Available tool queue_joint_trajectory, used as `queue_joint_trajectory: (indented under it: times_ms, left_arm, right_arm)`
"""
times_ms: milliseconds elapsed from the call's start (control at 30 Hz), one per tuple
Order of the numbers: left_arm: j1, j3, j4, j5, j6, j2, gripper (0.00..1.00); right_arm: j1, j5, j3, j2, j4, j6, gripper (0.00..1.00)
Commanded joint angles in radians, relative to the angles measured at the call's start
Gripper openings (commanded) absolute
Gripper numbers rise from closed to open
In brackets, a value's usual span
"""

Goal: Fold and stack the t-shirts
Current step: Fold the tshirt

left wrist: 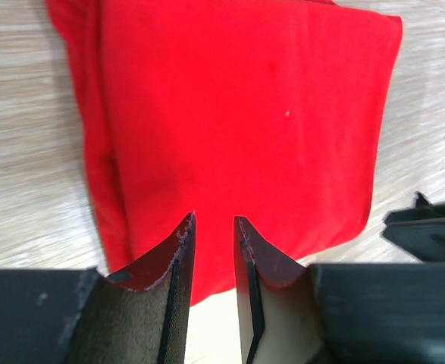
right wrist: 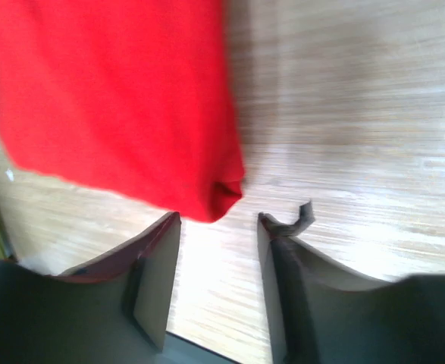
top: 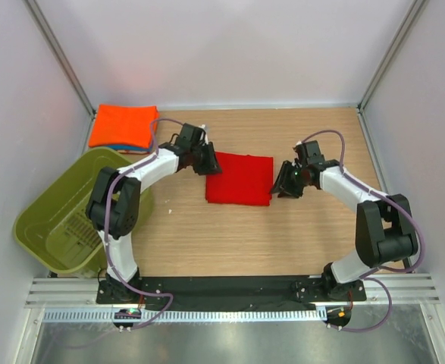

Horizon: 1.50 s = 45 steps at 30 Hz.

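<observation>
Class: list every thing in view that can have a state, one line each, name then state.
red t-shirt: folded, flat on the table, not held.
orange t-shirt: folded, top of the far-left stack.
blue t-shirt: folded, beneath the orange t-shirt, only an edge showing.
basket: tipped, looks empty.
left gripper: jaws open, empty.
right gripper: jaws open, empty.

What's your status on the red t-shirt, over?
Left gripper and right gripper open, empty, flanking red t-shirt. Shirt folded flat mid-table, not yet on orange t-shirt at far left. No obstacle seen; basket off left.
</observation>
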Motion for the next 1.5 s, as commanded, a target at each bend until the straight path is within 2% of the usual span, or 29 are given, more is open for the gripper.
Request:
queue_joint_trajectory:
  times_ms: [0, 67, 100, 133, 233, 400, 467, 600, 733, 867, 967, 1133, 1267, 1367, 1467]
  left_arm:
    - [-0.009, 0.004, 0.046, 0.034, -0.012, -0.011, 0.28]
    - [-0.005, 0.009, 0.046, 0.028, -0.023, 0.022, 0.28]
    - [-0.002, 0.01, 0.046, 0.016, -0.029, 0.033, 0.28]
    - [0.003, 0.013, 0.044, 0.011, -0.034, 0.042, 0.27]
    - [0.008, 0.01, 0.033, -0.033, -0.04, 0.076, 0.28]
    - [0.029, -0.01, 0.015, -0.096, -0.028, 0.125, 0.28]
    - [0.038, -0.011, 0.015, -0.084, -0.026, 0.139, 0.28]
    - [0.046, 0.004, 0.009, -0.072, -0.017, 0.125, 0.28]
    - [0.045, 0.12, -0.068, -0.056, 0.003, 0.09, 0.29]
    - [0.046, 0.191, -0.016, 0.042, -0.022, 0.102, 0.3]
    - [0.045, 0.245, 0.018, 0.126, -0.048, 0.176, 0.3]
    - [0.063, 0.322, 0.029, 0.132, -0.042, 0.306, 0.3]
    - [0.112, 0.378, 0.023, 0.16, -0.055, 0.386, 0.29]
    - [0.135, 0.392, 0.012, 0.172, -0.042, 0.363, 0.28]
    - [0.14, 0.394, -0.031, 0.133, -0.006, 0.271, 0.31]
  right_arm:
    - [0.001, -0.077, 0.107, -0.04, -0.098, -0.049, 0.36]
    - [0.007, -0.158, 0.122, -0.019, -0.055, -0.055, 0.21]
    - [0.007, -0.224, 0.128, -0.002, 0.026, -0.057, 0.15]
    - [0.007, -0.372, 0.125, 0.039, 0.082, -0.051, 0.14]
    - [0.01, -0.481, 0.116, 0.183, 0.22, -0.061, 0.13]
    - [-0.063, -0.47, -0.011, 0.325, 0.373, -0.089, 0.13]
    - [-0.087, -0.498, -0.023, 0.366, 0.383, -0.114, 0.13]
    - [-0.091, -0.53, -0.01, 0.308, 0.354, -0.117, 0.14]
    - [-0.078, -0.547, 0.021, 0.205, 0.309, -0.092, 0.17]
    - [-0.045, -0.541, -0.009, 0.159, 0.34, -0.065, 0.19]
    - [-0.045, -0.535, -0.092, 0.145, 0.412, -0.04, 0.2]
    - [-0.05, -0.492, -0.17, 0.194, 0.481, -0.054, 0.2]
    - [-0.062, -0.447, -0.177, 0.219, 0.457, -0.085, 0.2]
    - [-0.061, -0.447, -0.183, 0.146, 0.449, -0.071, 0.21]
    - [-0.058, -0.449, -0.166, 0.037, 0.365, -0.056, 0.22]
